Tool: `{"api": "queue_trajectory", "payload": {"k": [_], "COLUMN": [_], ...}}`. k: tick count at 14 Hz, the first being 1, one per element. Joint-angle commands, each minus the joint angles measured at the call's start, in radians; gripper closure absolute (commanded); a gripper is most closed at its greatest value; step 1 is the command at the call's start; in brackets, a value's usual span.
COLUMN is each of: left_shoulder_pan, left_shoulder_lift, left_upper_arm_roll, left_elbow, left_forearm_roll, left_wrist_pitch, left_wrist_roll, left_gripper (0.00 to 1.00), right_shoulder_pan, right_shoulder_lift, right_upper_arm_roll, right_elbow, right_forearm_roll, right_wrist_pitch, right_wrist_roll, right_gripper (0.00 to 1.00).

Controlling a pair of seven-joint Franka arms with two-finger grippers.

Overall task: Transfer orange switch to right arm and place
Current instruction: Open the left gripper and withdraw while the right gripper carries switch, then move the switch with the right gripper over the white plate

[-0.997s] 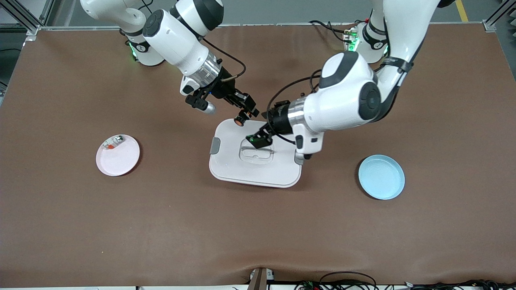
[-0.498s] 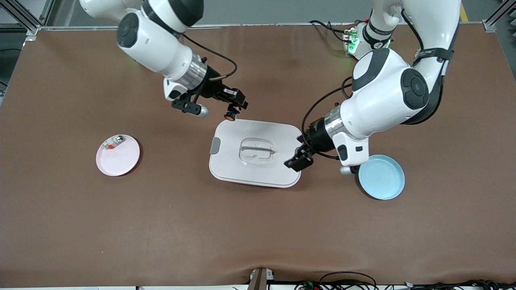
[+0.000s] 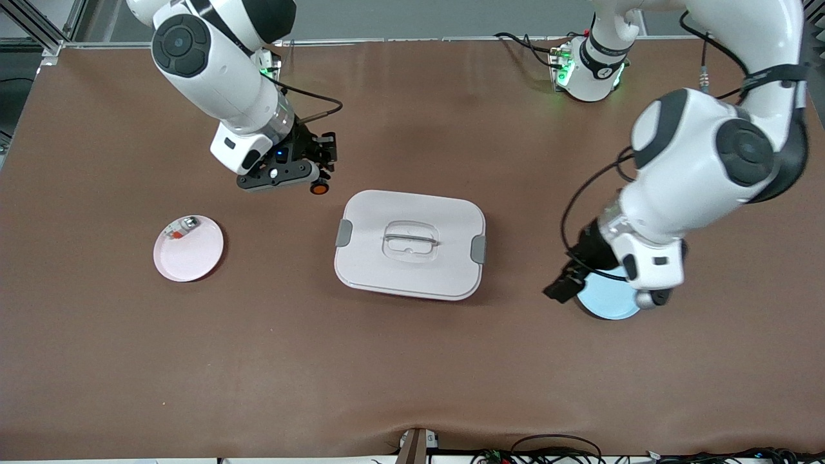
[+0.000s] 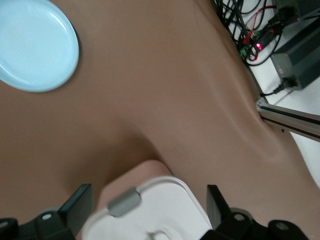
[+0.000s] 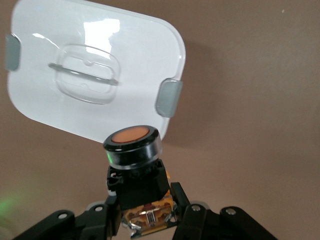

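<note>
Brown matting covers the whole table [image 3: 412, 361] on my feed. On it, from the front camera, I see the small orange switch with its round orange-and-black cap [image 3: 318, 188] pinched in the black two-finger right gripper [image 3: 316, 180]; my right wrist view shows the fingers [image 5: 192, 217] closed against the switch's black-and-orange body [image 5: 142, 192], cap pointing away from the wrist. That gripper hangs over bare mat at about ten o'clock from the white rectangular lidded box with grey side clips [image 3: 410, 245], just off its corner. A round pale-pink plate [image 3: 189, 252] sits toward the right arm's end of the table, at roughly eight o'clock from the switch, carrying a small silvery-clear part with red-orange bits [image 3: 180, 228] near its rim. At the box's four o'clock, the black left gripper [image 3: 559, 290] hovers at the edge of a round light-blue plate [image 3: 609, 299]; its fingers [image 4: 80, 202] stand wide apart with nothing between them.
</note>
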Motion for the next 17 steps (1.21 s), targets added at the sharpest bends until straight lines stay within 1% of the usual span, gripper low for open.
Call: {"api": "queue_trajectory", "payload": {"k": [1, 2, 3, 4, 5, 6, 9, 12, 14, 17], "left_shoulder_pan": [0.046, 0.047, 0.056, 0.078, 0.092, 0.107, 0.161, 0.178, 0.195, 0.208], "left_shoulder_lift": [-0.031, -0.04, -0.042, -0.048, -0.048, -0.056, -0.076, -0.096, -0.12, -0.159], "left_upper_arm_roll": [-0.002, -0.002, -0.002, -0.004, -0.004, -0.004, -0.004, -0.002, -0.004, -0.005], "left_elbow": [-0.013, -0.014, -0.014, -0.014, -0.014, -0.014, -0.014, -0.014, -0.016, -0.016], "left_forearm_roll": [0.091, 0.141, 0.181, 0.201, 0.206, 0.206, 0.206, 0.235, 0.235, 0.235], "left_wrist_pitch": [-0.077, -0.1, -0.117, -0.132, -0.142, -0.142, -0.16, -0.198, -0.214, -0.253], "left_wrist_roll": [0.138, 0.175, 0.208, 0.247, 0.305, 0.364, 0.514, 0.632, 0.685, 0.694], "left_gripper": [0.0, 0.0, 0.0, 0.0, 0.0, 0.0, 0.0, 0.0, 0.0, 0.0], "right_shoulder_pan": [-0.072, -0.094, -0.111, -0.12, -0.135, -0.167, -0.271, -0.356, -0.42, -0.512], "right_shoulder_lift": [-0.004, -0.004, -0.004, -0.004, -0.004, -0.004, -0.001, -0.001, -0.001, 0.014], "right_upper_arm_roll": [0.014, 0.012, 0.014, 0.014, 0.014, 0.014, 0.014, 0.014, 0.014, 0.012], "right_elbow": [0.001, 0.001, 0.0, -0.003, -0.009, -0.013, -0.043, -0.124, -0.202, -0.321], "right_forearm_roll": [-0.035, -0.047, -0.095, -0.167, -0.218, -0.24, -0.261, -0.317, -0.317, -0.324], "right_wrist_pitch": [-0.032, -0.037, -0.038, -0.04, -0.038, -0.038, -0.002, 0.133, 0.256, 0.457], "right_wrist_roll": [-0.187, -0.247, -0.322, -0.417, -0.492, -0.565, -0.85, -1.091, -1.233, -1.428], "right_gripper": [0.88, 0.88, 0.88, 0.88, 0.88, 0.88, 0.88, 0.88, 0.88, 0.88]}}
